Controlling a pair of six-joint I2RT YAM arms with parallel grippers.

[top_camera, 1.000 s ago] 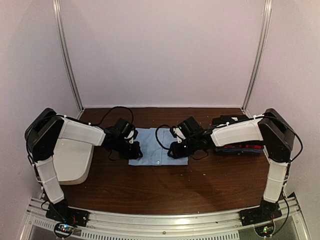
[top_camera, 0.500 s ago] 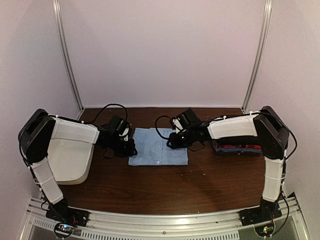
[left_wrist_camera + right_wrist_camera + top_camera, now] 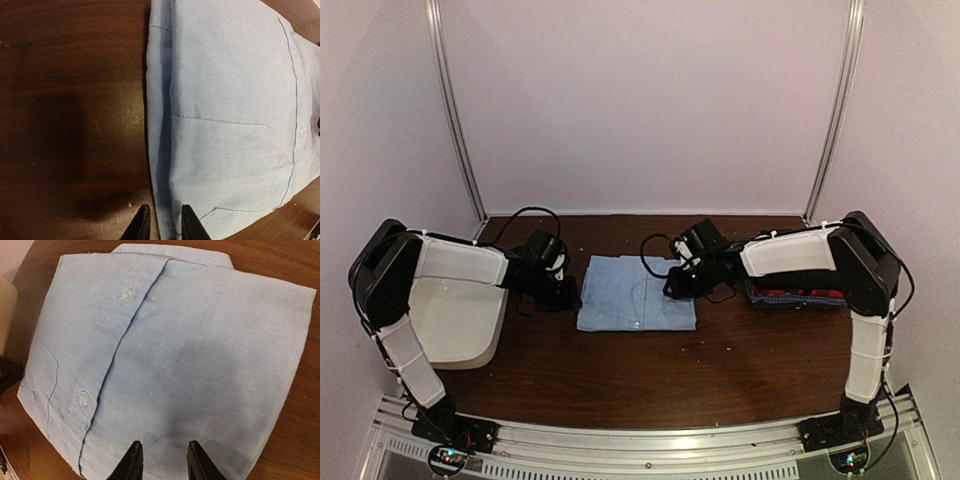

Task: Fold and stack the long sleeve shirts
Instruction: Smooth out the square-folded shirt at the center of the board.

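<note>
A light blue collared button-front shirt (image 3: 638,293) lies folded into a flat rectangle in the middle of the table. My left gripper (image 3: 568,291) is low at its left edge. In the left wrist view the shirt (image 3: 225,115) fills the right side and the gripper (image 3: 164,227) is slightly open, its fingertips astride the folded edge and holding nothing. My right gripper (image 3: 673,284) is at the shirt's right side. In the right wrist view it (image 3: 164,462) is open just above the cloth (image 3: 175,340). A stack of folded shirts (image 3: 798,293) in black, red and blue check lies at the right, partly under my right arm.
A white plastic tub (image 3: 460,320) stands at the left, under my left arm; its corner shows in the right wrist view (image 3: 4,305). Brown table (image 3: 650,370) surrounds the shirt. White walls close in the back and both sides.
Both grippers have drawn back from the shirt's middle: the left one moved left to the shirt's edge, the right one moved right and back. The shirt lies flat and has not moved.
</note>
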